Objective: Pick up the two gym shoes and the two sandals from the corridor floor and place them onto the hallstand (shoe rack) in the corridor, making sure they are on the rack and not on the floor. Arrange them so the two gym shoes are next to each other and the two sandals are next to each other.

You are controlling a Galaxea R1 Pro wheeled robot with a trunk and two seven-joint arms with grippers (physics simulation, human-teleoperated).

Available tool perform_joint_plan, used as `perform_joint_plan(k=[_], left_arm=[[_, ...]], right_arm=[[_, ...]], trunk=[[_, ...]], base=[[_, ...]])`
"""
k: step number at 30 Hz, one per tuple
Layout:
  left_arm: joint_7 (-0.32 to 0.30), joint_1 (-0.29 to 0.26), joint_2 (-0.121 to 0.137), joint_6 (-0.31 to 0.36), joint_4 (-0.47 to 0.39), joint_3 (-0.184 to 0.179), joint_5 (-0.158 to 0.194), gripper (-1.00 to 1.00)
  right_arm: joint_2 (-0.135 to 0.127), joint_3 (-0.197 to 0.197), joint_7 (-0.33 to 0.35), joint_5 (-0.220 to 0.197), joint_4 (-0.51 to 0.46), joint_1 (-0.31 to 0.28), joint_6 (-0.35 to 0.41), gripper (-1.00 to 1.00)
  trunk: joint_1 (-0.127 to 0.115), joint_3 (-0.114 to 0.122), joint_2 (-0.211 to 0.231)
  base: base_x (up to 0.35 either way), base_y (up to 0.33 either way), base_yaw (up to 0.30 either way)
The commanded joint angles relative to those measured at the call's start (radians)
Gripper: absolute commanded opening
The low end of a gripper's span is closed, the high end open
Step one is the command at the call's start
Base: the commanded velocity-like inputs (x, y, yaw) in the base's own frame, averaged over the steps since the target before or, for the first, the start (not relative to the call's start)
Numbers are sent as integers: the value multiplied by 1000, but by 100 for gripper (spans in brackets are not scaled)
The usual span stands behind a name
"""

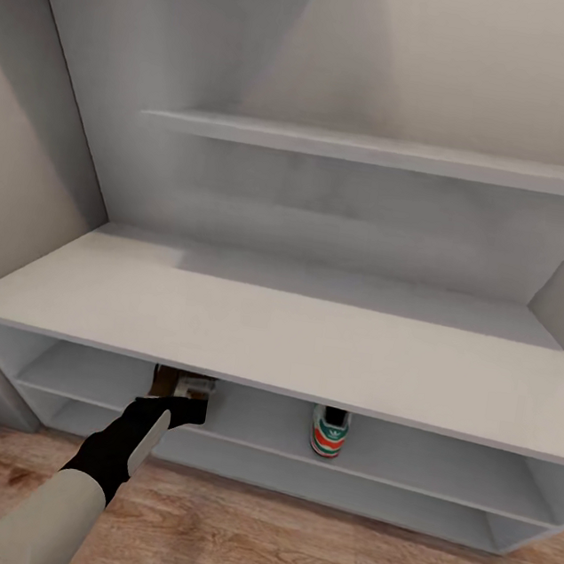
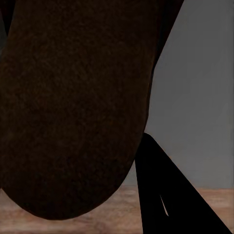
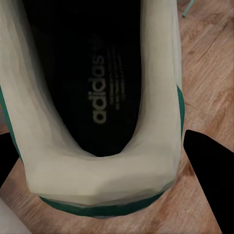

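Left jaws clamping sandal (image 2: 73, 107) at hallstand (image 1: 292, 337), right jaws straddling gym shoe (image 3: 97, 112).

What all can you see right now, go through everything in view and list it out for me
hallstand: one, pale grey-white, ahead, with a low open bench and a shelf above.
gym shoe on the rack: one, white with green stripes and a red-orange heel patch, on the bench's upper inner tier, right of centre.
gym shoe at the right wrist: one, white with green trim, close to the camera above the floor.
sandal: one, dark brown sole, close to the left wrist camera.
corridor floor: light brown wood planks, in front of the hallstand.
left end effector: black, reaching into the upper inner tier, left of centre; grip unclear.
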Motion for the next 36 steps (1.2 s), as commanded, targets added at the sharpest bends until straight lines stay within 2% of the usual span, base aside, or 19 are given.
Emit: perform_joint_plan(k=[1, 21, 22, 36], left_arm=[[-1, 0, 0, 6, -1, -1, 2, -100], [-1, 0, 0, 6, -1, 0, 2, -100], [-1, 0, 1, 6, -1, 0, 2, 100], [-1, 0, 2, 6, -1, 0, 2, 100]], right_arm=[[0, -5, 6, 3, -1, -1, 5, -100], [0, -5, 6, 4, -1, -1, 5, -100], [0, -5, 6, 4, -1, -1, 5, -100], [0, -5, 6, 4, -1, -1, 5, -100]], trunk=[[0, -1, 0], [0, -1, 0], [0, -1, 0], [0, -1, 0]], base=[[49, 0, 0], [4, 0, 0], [0, 0, 0], [-1, 0, 0]])
